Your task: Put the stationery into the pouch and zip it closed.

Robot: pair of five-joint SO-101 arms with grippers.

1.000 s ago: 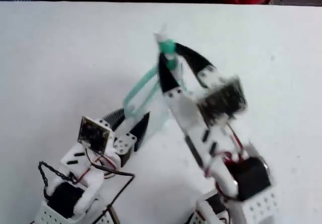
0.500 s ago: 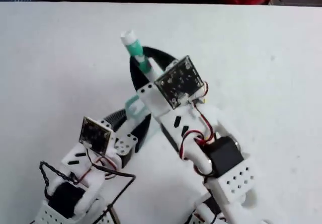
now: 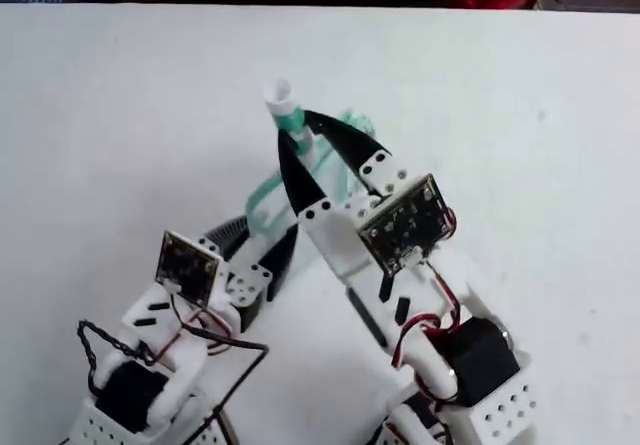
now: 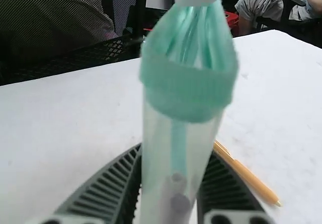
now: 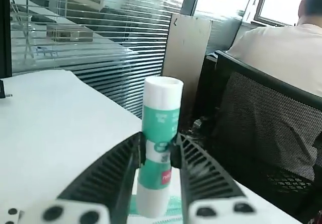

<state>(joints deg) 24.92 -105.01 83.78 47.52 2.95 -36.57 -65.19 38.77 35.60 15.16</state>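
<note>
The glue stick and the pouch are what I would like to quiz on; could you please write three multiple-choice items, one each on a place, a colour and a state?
1. Where is the glue stick?
A) lying flat, untouched
B) between the right gripper's fingers
C) in a person's hand

2. What colour is the band on the pouch?
A) red
B) black
C) teal

3. What state is the left gripper in?
A) shut on the pouch
B) wide open, holding nothing
C) shut on nothing

Answers:
1 B: the right wrist view shows a finger against each side of the stick.
2 C: the left wrist view shows a teal band across the clear pouch.
3 A: its fingers press the pouch from both sides.
</note>
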